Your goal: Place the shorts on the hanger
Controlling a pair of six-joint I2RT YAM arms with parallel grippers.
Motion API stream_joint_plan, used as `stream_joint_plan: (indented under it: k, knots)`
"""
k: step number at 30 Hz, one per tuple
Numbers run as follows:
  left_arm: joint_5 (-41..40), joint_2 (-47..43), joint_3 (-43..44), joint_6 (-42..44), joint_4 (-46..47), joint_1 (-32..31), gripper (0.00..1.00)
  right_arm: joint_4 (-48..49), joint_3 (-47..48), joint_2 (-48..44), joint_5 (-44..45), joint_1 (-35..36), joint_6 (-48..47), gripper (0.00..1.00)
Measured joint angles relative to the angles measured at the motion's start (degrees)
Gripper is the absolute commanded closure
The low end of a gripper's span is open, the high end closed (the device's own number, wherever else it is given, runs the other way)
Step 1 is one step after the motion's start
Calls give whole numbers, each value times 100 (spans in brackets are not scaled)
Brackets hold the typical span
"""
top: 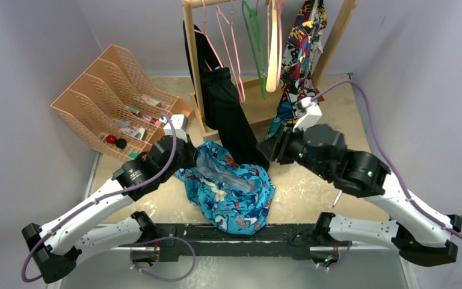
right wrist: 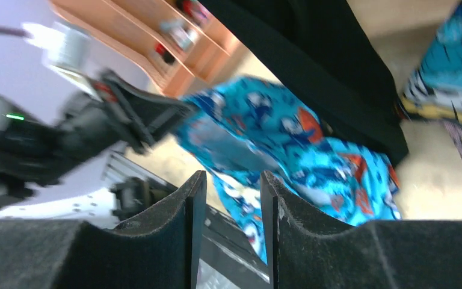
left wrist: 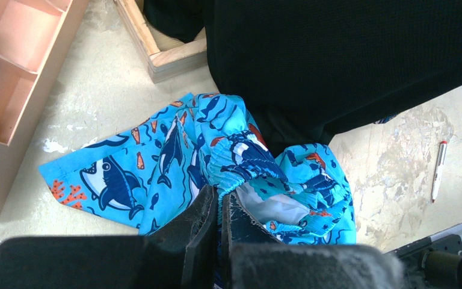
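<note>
The turquoise shark-print shorts (top: 231, 192) lie crumpled on the table in front of the rack. My left gripper (left wrist: 221, 195) is shut on the elastic waistband of the shorts (left wrist: 240, 159), at their left edge in the top view (top: 187, 158). My right gripper (right wrist: 231, 180) is open and empty, held above the shorts (right wrist: 289, 144) on their right side; in the top view it is beside the black garment (top: 266, 149). The thin pink hanger (top: 231, 51) hangs on the wooden rack at the back.
A wooden rack (top: 194, 66) carries a black garment (top: 225, 108), a green hanger (top: 254, 42), a cream hanger (top: 272, 51) and a comic-print garment (top: 298, 51). An orange file organizer (top: 117, 99) stands at the back left. A pen (left wrist: 437, 170) lies on the table.
</note>
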Motion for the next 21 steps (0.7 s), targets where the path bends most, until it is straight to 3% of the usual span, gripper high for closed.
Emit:
stream_joint_plan:
  k: [6,14,21]
  knots:
    - [92,-66,-232,260,199,0,100,754,1139,321,72,0,-590,61]
    - [219,-424,-769,577,315,0,100,1528,2739,1705,833,0,-1878,61]
    - [437,-723,-957,715,372,0,100,1471,3624,3136,1316,-422,-2612,61]
